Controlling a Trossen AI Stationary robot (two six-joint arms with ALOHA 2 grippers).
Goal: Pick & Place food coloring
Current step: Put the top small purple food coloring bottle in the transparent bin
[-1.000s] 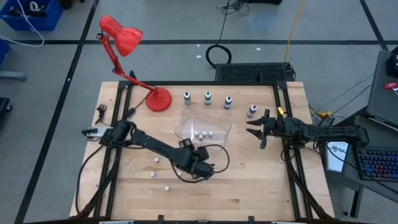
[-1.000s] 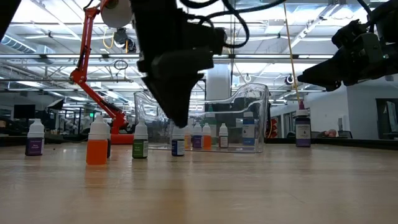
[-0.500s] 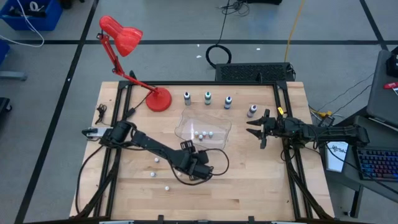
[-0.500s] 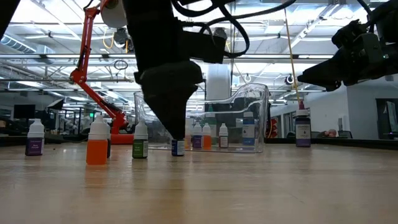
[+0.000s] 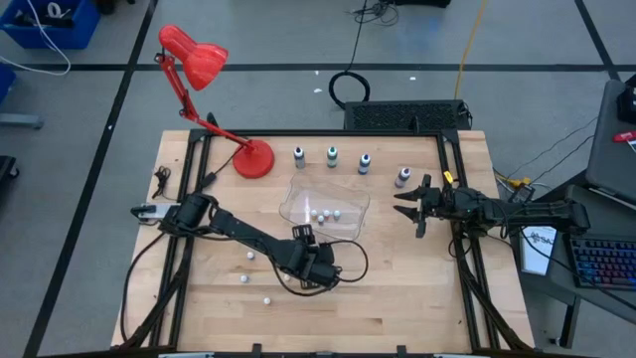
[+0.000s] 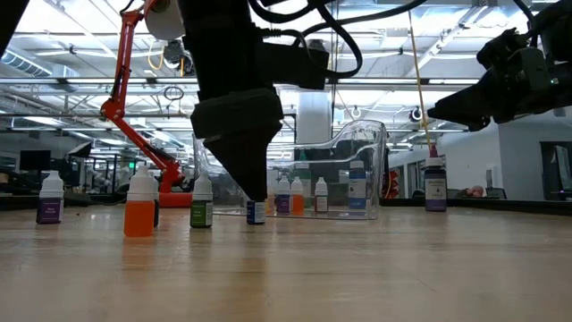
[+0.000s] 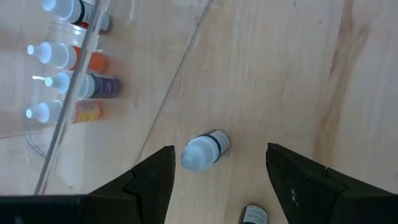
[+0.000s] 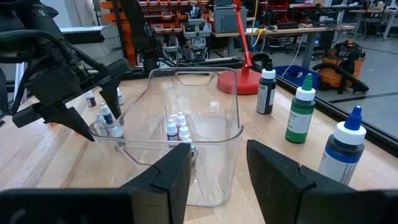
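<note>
Four small food coloring bottles stand upright in a row near the table's far edge: dark [image 5: 298, 154], green [image 5: 331, 155], blue [image 5: 365, 162] and pink-purple [image 5: 402, 177]. My left gripper [image 5: 315, 266] is open and points down near the table's middle. Its fingers stand on either side of another small pale-capped bottle [image 7: 204, 150] without touching it. That bottle [image 6: 256, 211] stands on its base just below the fingertips. My right gripper [image 5: 412, 209] is open and waits near the right edge, beside the pink-purple bottle.
A clear plastic container [image 5: 326, 204] with several small bottles inside stands behind my left gripper. Purple [image 6: 50, 199], orange [image 6: 139, 207] and green [image 6: 202, 201] bottles stand on the near-left table. A red desk lamp [image 5: 253, 159] sits at the far left.
My left gripper has come down toward the small bottle below it and shifted slightly toward the table's left, staying open. The right arm has kept still, and no bottle has moved.
</note>
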